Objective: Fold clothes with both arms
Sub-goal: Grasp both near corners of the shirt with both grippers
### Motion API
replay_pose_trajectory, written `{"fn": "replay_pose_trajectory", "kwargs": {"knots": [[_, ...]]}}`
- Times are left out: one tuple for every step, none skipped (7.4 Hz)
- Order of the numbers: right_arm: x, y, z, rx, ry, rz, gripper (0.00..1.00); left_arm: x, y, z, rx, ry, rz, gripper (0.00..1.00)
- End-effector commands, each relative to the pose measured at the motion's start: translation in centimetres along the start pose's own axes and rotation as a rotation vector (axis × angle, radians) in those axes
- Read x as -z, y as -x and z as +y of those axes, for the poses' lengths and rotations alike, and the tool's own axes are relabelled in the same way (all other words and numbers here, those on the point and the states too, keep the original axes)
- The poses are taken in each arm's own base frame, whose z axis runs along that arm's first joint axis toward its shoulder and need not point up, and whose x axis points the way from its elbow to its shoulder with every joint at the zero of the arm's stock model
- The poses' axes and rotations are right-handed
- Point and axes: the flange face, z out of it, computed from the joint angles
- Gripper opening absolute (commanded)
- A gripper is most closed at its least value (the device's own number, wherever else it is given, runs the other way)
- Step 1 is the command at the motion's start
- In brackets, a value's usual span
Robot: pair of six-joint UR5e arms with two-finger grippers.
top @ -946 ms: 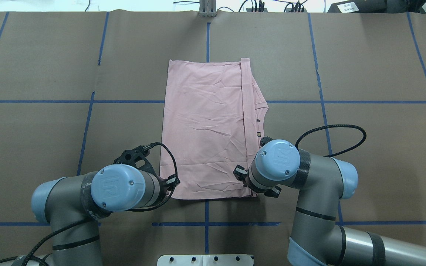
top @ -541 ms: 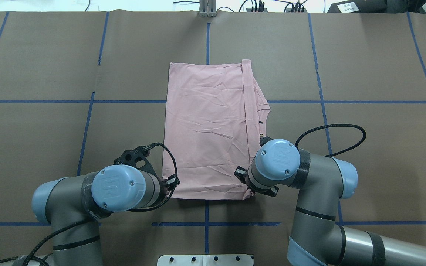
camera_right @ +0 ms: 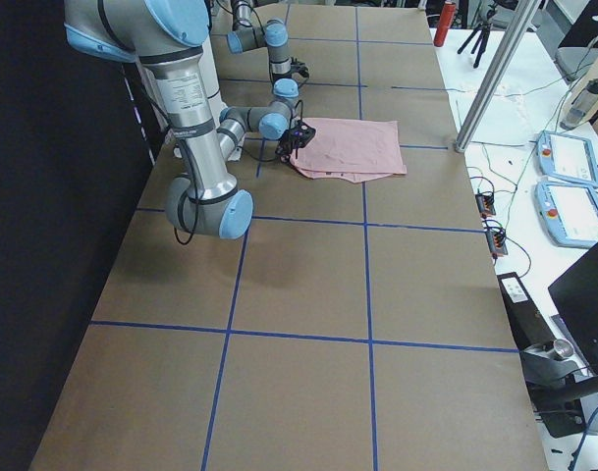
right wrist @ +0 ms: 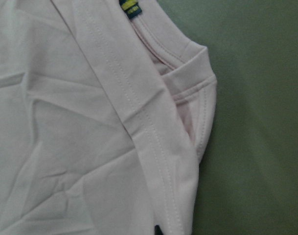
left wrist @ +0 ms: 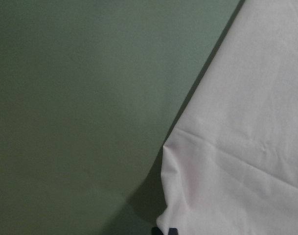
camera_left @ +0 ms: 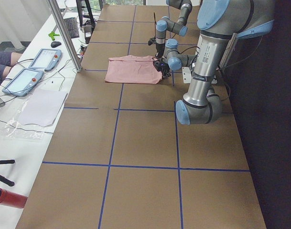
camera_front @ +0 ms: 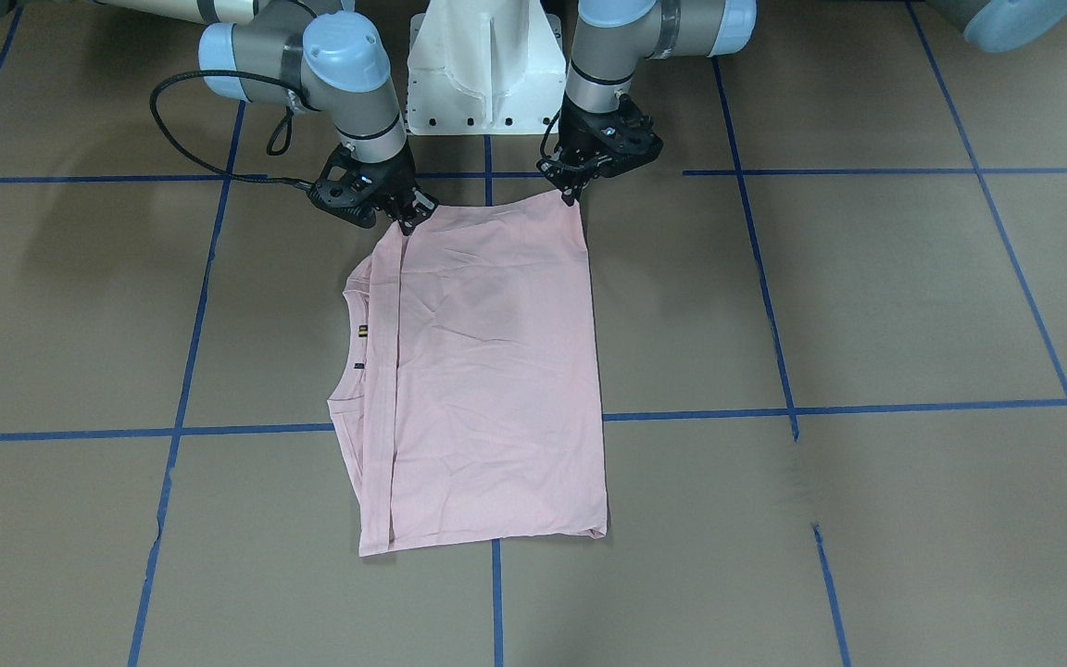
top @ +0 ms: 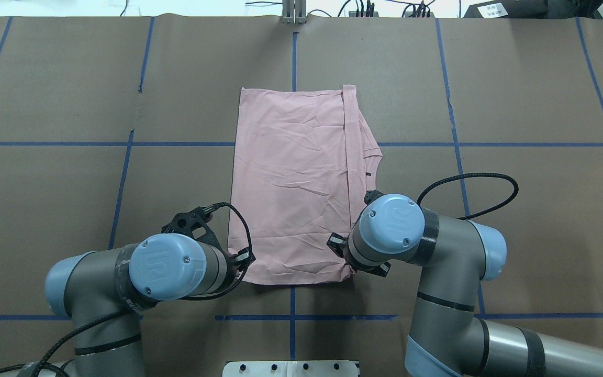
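Note:
The pale pink clothes (top: 291, 183) lie plain side up as one folded T-shirt, a long rectangle in the middle of the brown table, with the collar and label (right wrist: 130, 9) showing along its right edge. My left gripper (top: 242, 260) is at the near left corner, shut on the cloth; the left wrist view shows that corner (left wrist: 197, 186) running down into the fingertips. My right gripper (camera_front: 410, 220) is shut on the near right corner, which is bunched and raised a little off the table. In the front-facing view the left gripper (camera_front: 578, 192) pinches the other top corner of the shirt (camera_front: 487, 371).
The white pedestal base (camera_front: 483, 65) stands just behind the two wrists. A black cable (top: 469, 180) loops off the right arm over the table. Blue tape lines (top: 291, 317) cross the brown surface. A side bench holds tablets (camera_left: 45, 57) beside a metal post (camera_left: 64, 33).
The right gripper has moved slightly left and away from the robot, drawing the near right corner inward and bunching it. The shirt's far edge slid a little toward the robot. The left arm barely moved.

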Motion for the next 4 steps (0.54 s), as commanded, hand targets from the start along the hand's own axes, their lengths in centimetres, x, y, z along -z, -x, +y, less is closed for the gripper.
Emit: {"fn": "replay_pose_trajectory", "kwargs": {"knots": [[2.8, -0.3, -0.3, 0.002, 0.009, -0.04, 0.0, 1.6, 0.2, 0.7, -0.004, 0.017, 0.024, 0.0], [4.1, -1.2, 0.0, 0.01, 0.017, -0.059, 0.0, 2.5, 0.5, 1.4, -0.011, 0.03, 0.031, 0.0], [5.2, -2.1, 1.6, 0.032, 0.042, -0.074, 0.0, 3.1, 1.3, 3.1, -0.029, 0.049, 0.006, 0.0], [5.7, -2.9, 3.1, 0.053, 0.064, -0.079, 0.0, 4.4, 2.0, 4.8, -0.048, 0.069, -0.014, 0.0]]}}
